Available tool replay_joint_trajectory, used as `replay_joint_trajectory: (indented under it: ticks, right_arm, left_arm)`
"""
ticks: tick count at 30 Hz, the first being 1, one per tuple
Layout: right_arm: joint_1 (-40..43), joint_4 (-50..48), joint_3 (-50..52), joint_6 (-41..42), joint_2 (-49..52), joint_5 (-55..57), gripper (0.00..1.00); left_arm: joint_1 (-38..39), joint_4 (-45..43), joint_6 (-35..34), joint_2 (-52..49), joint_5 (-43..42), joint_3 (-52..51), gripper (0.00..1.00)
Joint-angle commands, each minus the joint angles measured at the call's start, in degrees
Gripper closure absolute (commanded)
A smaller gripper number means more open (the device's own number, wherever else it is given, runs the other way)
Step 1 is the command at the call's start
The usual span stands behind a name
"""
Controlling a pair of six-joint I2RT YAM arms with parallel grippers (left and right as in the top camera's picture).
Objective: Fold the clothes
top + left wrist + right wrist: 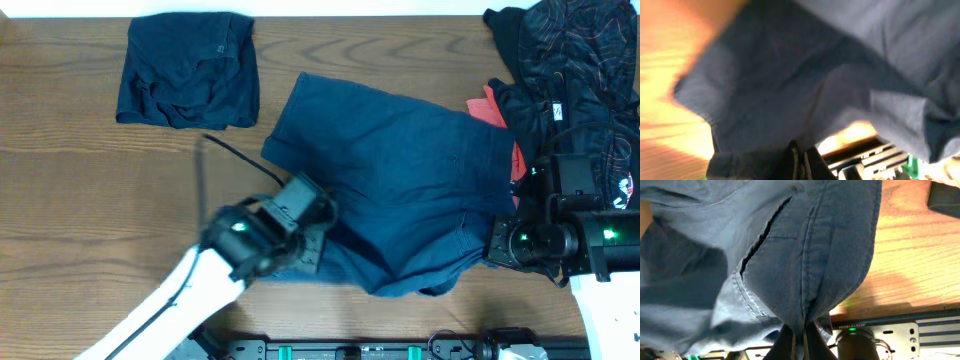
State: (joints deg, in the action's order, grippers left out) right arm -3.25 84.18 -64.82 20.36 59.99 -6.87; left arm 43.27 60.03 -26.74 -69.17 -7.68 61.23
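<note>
Navy, soft, rumpled shorts (400, 170) lie by the counter's front edge; we clamp their near edge with our left gripper (801, 161) and right gripper (804, 338). A folded pair (188, 70) sits back-left.

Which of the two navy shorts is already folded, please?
The upper-left shorts, a compact square lying apart; the centre pair is spread out, unfolded.

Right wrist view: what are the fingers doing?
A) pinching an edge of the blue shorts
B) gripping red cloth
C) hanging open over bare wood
A: the right gripper is shut on a gathered seam of the blue shorts, with the fabric bunching up from between its fingers.
</note>
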Motion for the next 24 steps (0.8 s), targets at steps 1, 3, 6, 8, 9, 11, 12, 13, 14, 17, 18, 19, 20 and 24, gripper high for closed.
replay_joint_trajectory:
  ticks: [1,3,6,8,9,11,12,13,14,17,18,19,20,24]
  right_arm:
    - [1.03,0.17,-1.18,0.39,-0.9,-1.07,0.99]
    - [1.03,0.83,-1.18,0.87,-2.4,-1.11,0.99]
    - [1.03,1.38,-1.18,2.32,-6.1,-1.09,0.99]
    - [1.03,1.2,-1.18,3.39,-9.4,-1.05,0.99]
    - [1.05,0.76,-1.18,3.37,-10.64,-0.9,0.99]
    - [1.05,-0.15,-1.18,3.41,-12.24,0.5,0.99]
    - [1.05,-0.57,-1.18,3.48,-12.37,1.27,0.99]
    - [1.05,-1.09,-1.18,3.76,-12.17,2.16,0.99]
    - [1.05,-1.7,-1.18,3.85,-11.61,3.08,0.99]
    - [1.05,-4.59,-1.18,3.85,-8.52,5.27,0.99]
    - [1.05,-5.6,-1.18,3.82,-7.37,5.77,0.99]
    - [1.09,-6.67,-1.18,3.82,-6.12,6.27,0.99]
    - [1.25,-7.93,-1.18,3.82,-4.72,6.64,0.99]
    - [3.41,-12.87,-1.18,3.26,0.9,6.86,0.99]
  left_arm:
    - [-1.62,4.13,1.27,2.89,7.1,6.29,0.94]
    - [-1.84,7.3,1.27,4.33,8.61,9.44,0.94]
    - [-1.84,9.75,1.16,6.51,8.72,12.55,0.94]
    - [-1.84,9.75,1.18,8.11,8.83,13.4,0.94]
    - [-1.86,9.27,1.18,8.83,9.35,13.38,0.94]
    - [-1.84,8.44,1.18,9.66,12.41,13.38,0.94]
    - [-1.86,7.82,1.2,9.75,14.56,13.38,0.94]
    - [-1.86,7.02,1.22,9.66,16.44,13.38,0.94]
    - [-1.86,5.68,1.25,9.29,18.58,13.38,0.94]
    - [-1.86,-0.87,3.21,7.65,21.07,13.38,0.93]
    - [-1.86,-3.54,4.46,6.91,21.09,13.38,0.94]
    - [-1.86,-6.12,5.66,6.05,21.09,13.38,0.94]
    - [-1.9,-9.16,6.95,4.92,21.16,13.38,0.94]
    - [-4.22,-17.92,9.44,0.04,21.35,13.38,0.94]
